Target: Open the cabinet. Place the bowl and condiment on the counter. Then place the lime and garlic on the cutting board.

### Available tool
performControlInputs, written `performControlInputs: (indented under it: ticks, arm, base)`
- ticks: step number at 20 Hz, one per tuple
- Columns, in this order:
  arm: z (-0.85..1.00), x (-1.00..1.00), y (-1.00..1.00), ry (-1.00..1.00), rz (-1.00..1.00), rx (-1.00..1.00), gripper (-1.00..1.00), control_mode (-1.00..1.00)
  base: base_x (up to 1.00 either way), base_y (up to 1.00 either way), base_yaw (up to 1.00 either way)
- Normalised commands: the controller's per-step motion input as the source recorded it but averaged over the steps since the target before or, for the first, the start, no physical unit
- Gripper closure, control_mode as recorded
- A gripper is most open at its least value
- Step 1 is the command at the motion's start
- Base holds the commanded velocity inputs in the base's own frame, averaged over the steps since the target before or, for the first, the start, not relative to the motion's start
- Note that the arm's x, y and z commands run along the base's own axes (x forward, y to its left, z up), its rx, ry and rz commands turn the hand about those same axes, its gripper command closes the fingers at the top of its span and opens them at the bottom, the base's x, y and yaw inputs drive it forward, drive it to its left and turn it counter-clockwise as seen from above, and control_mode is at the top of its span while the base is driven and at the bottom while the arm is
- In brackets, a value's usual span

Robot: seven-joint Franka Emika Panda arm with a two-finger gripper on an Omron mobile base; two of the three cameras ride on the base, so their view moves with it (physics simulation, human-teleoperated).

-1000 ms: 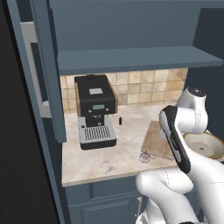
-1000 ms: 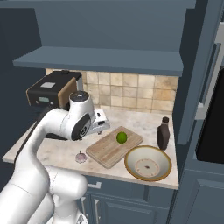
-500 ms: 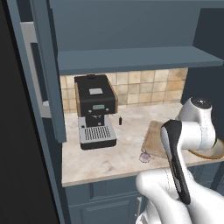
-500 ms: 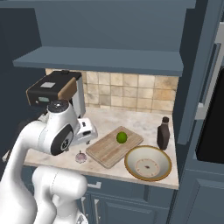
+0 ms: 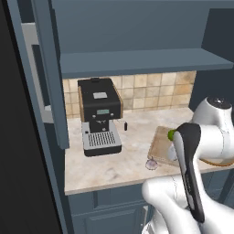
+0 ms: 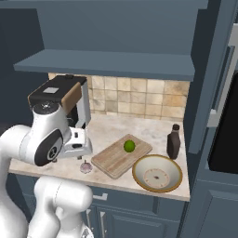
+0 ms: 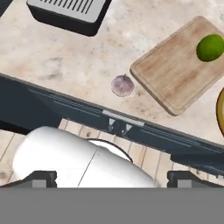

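Tool (image 7: 112,177) open, holding nothing, up above the tabletop (image 7: 65,65) front edge. Garlic (image 7: 123,85) ahead of it, pale lilac bulb on the tabletop just beside the cutting board (image 7: 175,74) corner. Lime (image 7: 210,47) sits on the board.

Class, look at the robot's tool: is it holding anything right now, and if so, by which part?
Nothing is held. The tool is open and empty, high above the counter's edge; the garlic lies free beside the cutting board.

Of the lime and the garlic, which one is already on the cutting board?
The lime: it sits on the cutting board. The garlic lies on the counter beside the board's corner.
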Motion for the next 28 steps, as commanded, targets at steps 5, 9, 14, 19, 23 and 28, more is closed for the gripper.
performControlInputs:
  ticks: [5,9,14,19,23,28]
  arm:
    - [-0.02,-0.04,0.60,-0.22,-0.29,-0.02,-1.00,-1.00]
    - [-0.15,0.00,0.19,-0.05,-0.35,0.00,-1.00,-1.00]
    - [-0.21,0.02,0.07,0.03,-0.34,0.00,-1.00,-1.00]
    - [-0.22,0.24,0.07,0.14,-0.20,0.00,-1.00,-1.00]
    - [-0.11,0.26,0.00,0.02,-0.05,0.00,-1.00,-1.00]
    - [-0.20,0.22,0.00,0.00,0.00,0.00,-1.00,-1.00]
  base:
    - [0.00,0.00,0.00]
    - [0.00,0.00,0.00]
    - [0.00,0.00,0.00]
    - [0.00,0.00,0.00]
    - [0.00,0.00,0.00]
    - [0.00,0.00,0.00]
